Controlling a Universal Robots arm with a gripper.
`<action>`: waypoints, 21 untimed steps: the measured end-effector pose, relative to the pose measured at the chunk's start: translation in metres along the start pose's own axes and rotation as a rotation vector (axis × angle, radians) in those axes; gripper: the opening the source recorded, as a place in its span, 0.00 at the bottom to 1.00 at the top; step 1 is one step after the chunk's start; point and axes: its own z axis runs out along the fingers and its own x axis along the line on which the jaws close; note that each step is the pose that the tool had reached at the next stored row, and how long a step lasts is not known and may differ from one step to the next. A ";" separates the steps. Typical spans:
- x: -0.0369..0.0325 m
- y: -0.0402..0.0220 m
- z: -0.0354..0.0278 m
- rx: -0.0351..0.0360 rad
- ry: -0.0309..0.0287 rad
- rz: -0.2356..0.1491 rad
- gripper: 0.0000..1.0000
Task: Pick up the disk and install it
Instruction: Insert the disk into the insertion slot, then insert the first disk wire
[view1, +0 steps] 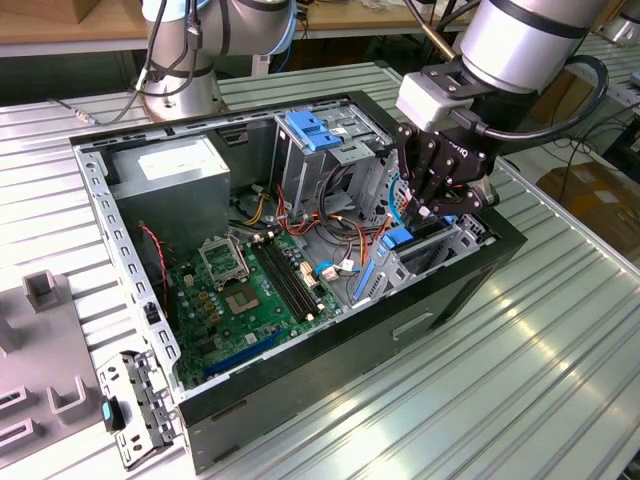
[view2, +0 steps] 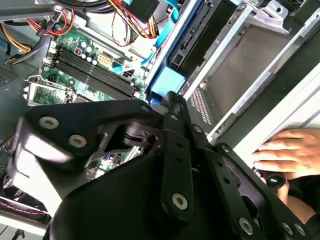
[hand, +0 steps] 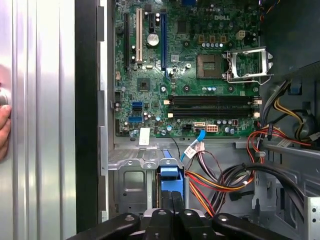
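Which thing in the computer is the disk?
Look in the open black computer case, at the end on the exterior view's right. By the pincer, the disk sits slotted in a metal bay; its bright blue end sets it apart from the green board.

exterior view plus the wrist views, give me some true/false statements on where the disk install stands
1. The gripper hangs over the drive cage inside the open case. True.
2. The disk lies outside the case. False: its blue end sits in the drive cage, right at the gripper.
3. A hand rests beside the case. True.
4. The memory slots hold modules. False: they are bare.
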 end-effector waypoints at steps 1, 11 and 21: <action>0.0000 0.0000 0.0002 0.0000 -0.0003 0.000 0.11; 0.0000 0.0000 0.0005 0.0000 -0.0003 0.000 0.11; 0.0000 -0.0047 0.0005 0.0000 -0.0003 0.000 0.11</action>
